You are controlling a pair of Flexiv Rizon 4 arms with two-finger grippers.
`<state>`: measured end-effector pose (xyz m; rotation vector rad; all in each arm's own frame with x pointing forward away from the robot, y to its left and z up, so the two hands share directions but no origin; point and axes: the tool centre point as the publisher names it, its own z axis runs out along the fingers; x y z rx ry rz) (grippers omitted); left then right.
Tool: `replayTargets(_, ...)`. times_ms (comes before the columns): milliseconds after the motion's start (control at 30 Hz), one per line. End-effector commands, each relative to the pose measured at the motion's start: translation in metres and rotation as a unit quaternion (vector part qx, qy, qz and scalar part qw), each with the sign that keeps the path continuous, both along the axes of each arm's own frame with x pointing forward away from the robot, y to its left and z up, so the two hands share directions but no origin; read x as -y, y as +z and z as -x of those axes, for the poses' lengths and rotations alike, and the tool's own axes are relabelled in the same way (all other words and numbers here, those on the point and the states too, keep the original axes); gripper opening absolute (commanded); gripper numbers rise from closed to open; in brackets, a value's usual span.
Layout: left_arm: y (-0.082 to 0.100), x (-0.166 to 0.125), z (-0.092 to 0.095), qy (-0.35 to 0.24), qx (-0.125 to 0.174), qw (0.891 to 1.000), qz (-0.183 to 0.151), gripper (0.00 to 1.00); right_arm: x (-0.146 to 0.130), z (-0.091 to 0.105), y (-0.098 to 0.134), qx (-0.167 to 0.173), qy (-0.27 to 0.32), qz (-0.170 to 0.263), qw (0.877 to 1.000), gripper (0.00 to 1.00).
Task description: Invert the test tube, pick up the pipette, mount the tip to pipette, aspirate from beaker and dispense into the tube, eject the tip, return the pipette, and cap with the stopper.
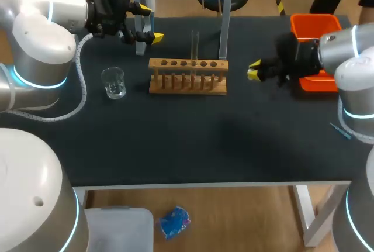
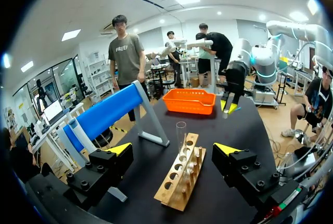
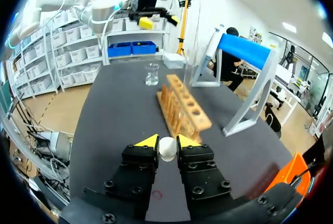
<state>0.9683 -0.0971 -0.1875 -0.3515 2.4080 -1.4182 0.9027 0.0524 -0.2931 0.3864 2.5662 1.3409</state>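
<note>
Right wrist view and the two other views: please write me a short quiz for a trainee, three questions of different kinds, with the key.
1. True or false: the jaws of the right arm are shut on a white stopper.
2. What stands in the wooden test tube rack? A. one upright glass test tube; B. four test tubes; C. nothing at all.
3. Short answer: are the jaws of the left arm open or shut?
Key: 1 true. 2 A. 3 open, with nothing between them.
</note>
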Motion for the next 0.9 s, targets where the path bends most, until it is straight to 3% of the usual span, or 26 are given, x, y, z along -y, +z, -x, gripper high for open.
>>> replayTargets(33,0.000,-0.001,0.000,-0.002,0.000,1.000,0.001,1.00,-0.009,-0.011,0.024,0.003,-0.002,0.006,1.000,0.00)
replayTargets(500,0.000,-0.001,0.000,-0.002,0.000,1.000,0.001,1.00,-0.061,-0.048,0.080,0.007,-0.009,0.006,1.000,0.00)
replayTargets(900,0.000,-0.001,0.000,-0.002,0.000,1.000,0.001,1.00,-0.067,-0.051,0.083,0.009,-0.007,0.005,1.000,0.00)
